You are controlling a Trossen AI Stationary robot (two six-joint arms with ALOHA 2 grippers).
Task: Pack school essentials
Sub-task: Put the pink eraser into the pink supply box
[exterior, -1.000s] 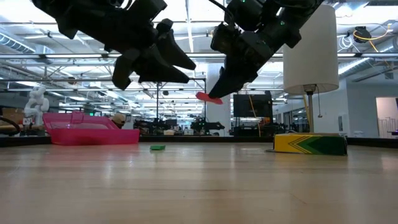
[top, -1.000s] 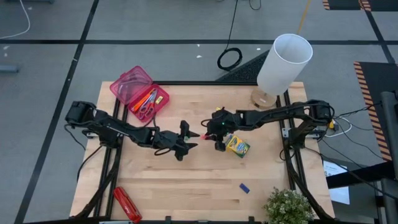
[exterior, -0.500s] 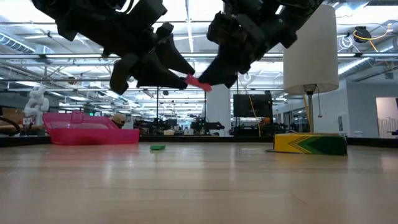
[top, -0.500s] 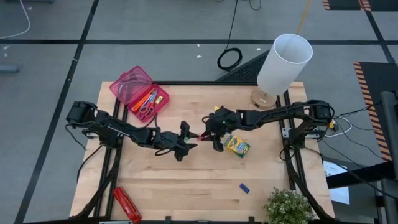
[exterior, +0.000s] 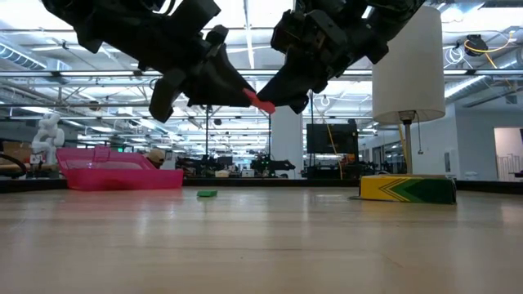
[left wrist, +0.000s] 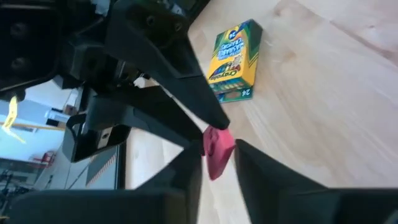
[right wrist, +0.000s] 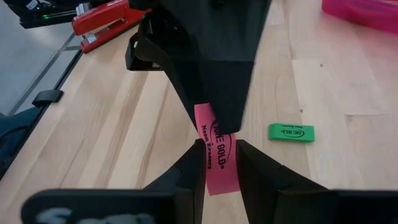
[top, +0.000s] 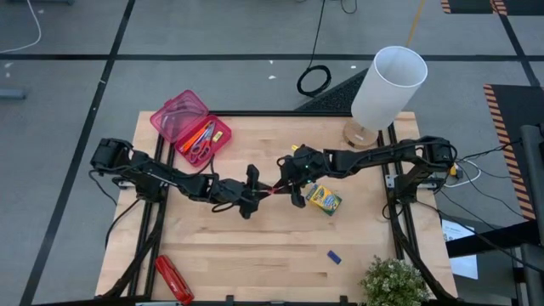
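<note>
A pink eraser (top: 270,189) hangs in the air over the middle of the table, and only my right gripper is shut on it. My left gripper (top: 259,189) reaches it from the table's left, my right gripper (top: 282,185) from the right. The crayon box (top: 324,200) lies flat just right of my right gripper. At the far left stands an open pink case (top: 189,126) holding scissors and an orange marker. A green eraser (right wrist: 291,132) lies on the table beneath the arms. A blue eraser (top: 334,257) lies near the front edge. My left gripper is closing on one end of the pink eraser (left wrist: 219,160) between its two fingers, coming from the table's left and slanting down. The eraser is lifted clear of the table. My right gripper pinches the eraser's other end (right wrist: 217,163) between its two fingers, coming from the table's right and slanting down. The eraser (exterior: 260,102) bridges the two grippers, a little tilted.
A white lamp (top: 384,89) stands at the far right corner. A red stapler (top: 172,279) lies at the near left edge and a potted plant (top: 393,285) at the near right. Bare wood lies in front of the grippers.
My right gripper has carried the pink eraser up and a little toward the table's left. The eraser's free end now sits between the left gripper's fingers.
</note>
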